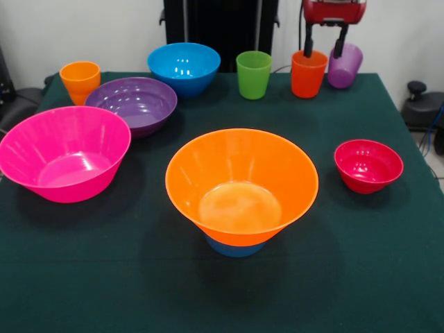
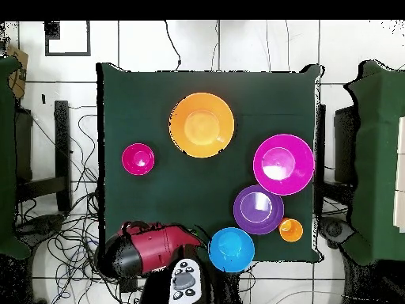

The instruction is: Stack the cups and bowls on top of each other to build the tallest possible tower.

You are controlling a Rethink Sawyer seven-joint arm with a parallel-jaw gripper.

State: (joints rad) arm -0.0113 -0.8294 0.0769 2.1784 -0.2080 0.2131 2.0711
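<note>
One red arm reaching down at table's far edge, gripper spread astride red-orange cup rim, beside purple cup

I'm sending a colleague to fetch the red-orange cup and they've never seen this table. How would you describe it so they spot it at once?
Start at the green table and look along its far edge, where three cups stand in a row. The red-orange cup is the middle one, directly beneath the gripper. A green cup is on one side, a tilted purple cup on the other.
</note>
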